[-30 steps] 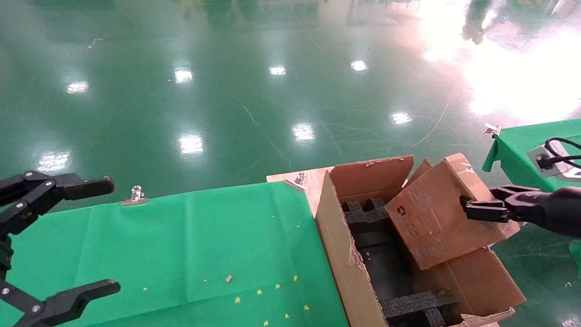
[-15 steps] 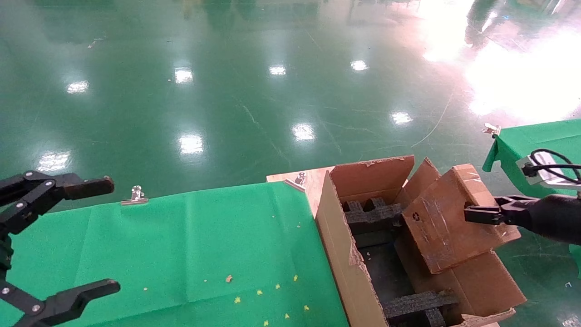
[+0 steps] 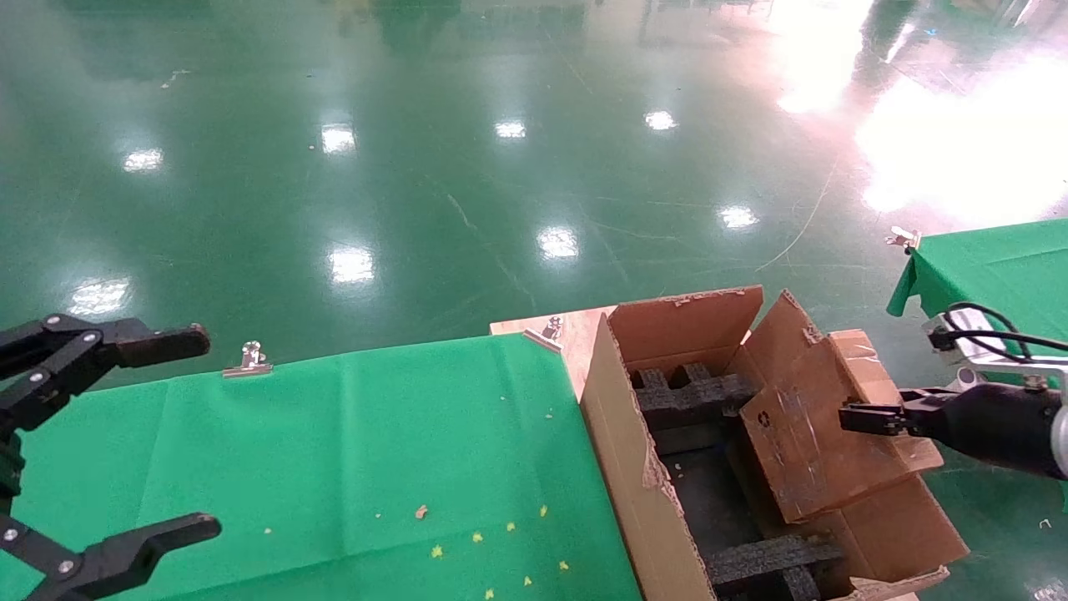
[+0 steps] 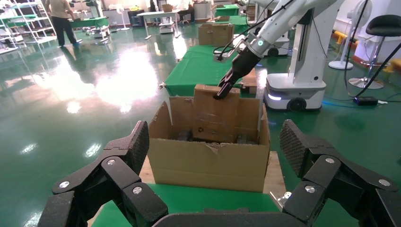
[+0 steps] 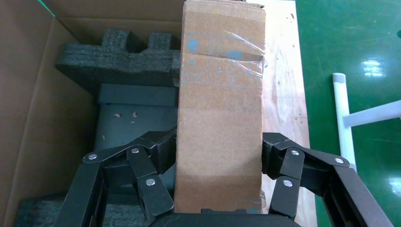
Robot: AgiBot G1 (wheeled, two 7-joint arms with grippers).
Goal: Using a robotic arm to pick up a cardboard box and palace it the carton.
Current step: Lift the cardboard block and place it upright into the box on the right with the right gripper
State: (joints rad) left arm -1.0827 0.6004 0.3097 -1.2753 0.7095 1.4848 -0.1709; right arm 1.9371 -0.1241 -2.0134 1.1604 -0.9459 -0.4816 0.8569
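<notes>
Inside carton (image 3: 617, 467), right gripper (image 3: 863, 417) clamping tilted cardboard box (image 3: 805, 455), left gripper (image 3: 117, 451) fingers apart.

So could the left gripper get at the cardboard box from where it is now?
Probably not. The left gripper hangs open over the green-covered table, well apart from the cardboard box, which the right gripper grips inside the carton, whose tall near wall stands between.

Brown scuffed cardboard box (image 3: 813, 434) bears a black recycling symbol; brown carton (image 3: 622, 459) holds black foam inserts (image 3: 684, 396); green cloth (image 3: 334, 467) carries yellow specks.
</notes>
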